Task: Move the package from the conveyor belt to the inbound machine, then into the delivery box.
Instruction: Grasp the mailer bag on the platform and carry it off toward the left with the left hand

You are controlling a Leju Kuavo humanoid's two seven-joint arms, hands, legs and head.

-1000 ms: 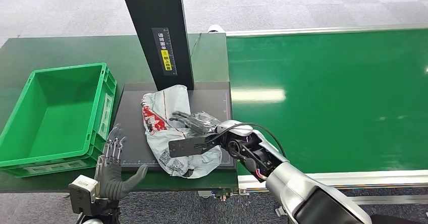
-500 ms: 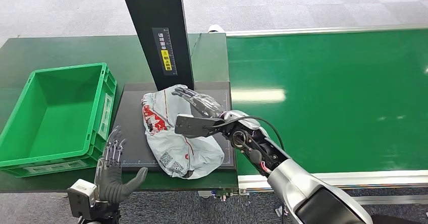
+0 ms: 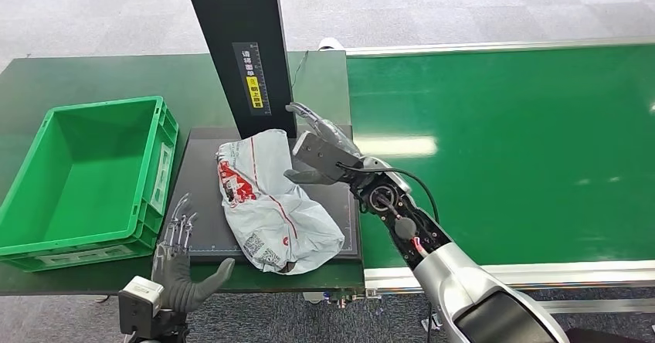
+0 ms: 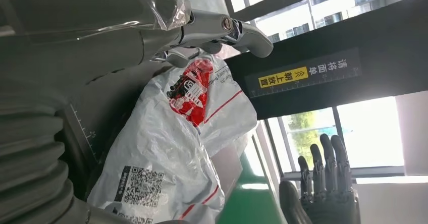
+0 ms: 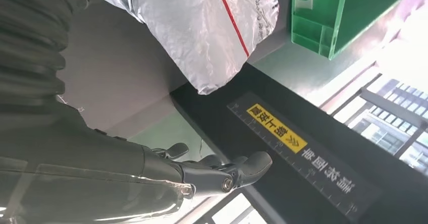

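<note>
Package (image 3: 272,204), grey plastic mailer with red print and QR labels, lies crumpled on the black platform of the inbound machine (image 3: 202,204), below the black upright column (image 3: 239,49). Right robot hand (image 3: 318,146) hovers above the package's far right corner, beside the column, fingers spread and holding nothing; it does not touch the package. Left robot hand (image 3: 181,262) is raised at the near edge of the counter (image 3: 93,76), just near-left of the package, fingers spread, palm empty. Green delivery box (image 3: 46,227) sits on the counter beyond and left of the left robot hand. Green conveyor belt (image 3: 510,150) runs to the right of the right robot hand.
</note>
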